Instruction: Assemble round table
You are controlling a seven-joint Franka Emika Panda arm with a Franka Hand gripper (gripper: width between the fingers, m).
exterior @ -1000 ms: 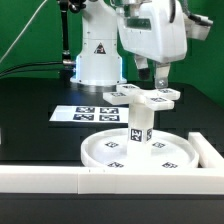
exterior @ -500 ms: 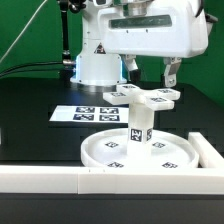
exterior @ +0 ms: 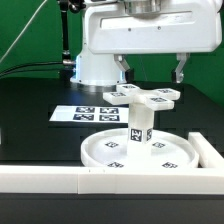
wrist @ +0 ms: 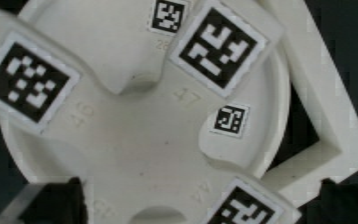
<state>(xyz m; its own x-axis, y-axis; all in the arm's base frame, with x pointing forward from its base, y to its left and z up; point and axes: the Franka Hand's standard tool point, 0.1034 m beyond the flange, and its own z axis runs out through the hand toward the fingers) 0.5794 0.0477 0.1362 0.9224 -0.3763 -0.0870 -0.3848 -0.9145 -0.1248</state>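
Exterior view: gripper [exterior: 150, 68] wide open, holding nothing, above cross-shaped piece [exterior: 141, 96] on post [exterior: 139, 124], mid-worktop; centre before descending, grip squarely

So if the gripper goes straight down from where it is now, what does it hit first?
Most likely the flat white cross-shaped piece on the short post: the gripper hangs open above it, and the wrist view is filled by it. Depth is uncertain.

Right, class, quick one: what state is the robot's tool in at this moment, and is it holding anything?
Tool: open, holding nothing; its fingers hang apart above the cross-shaped piece.
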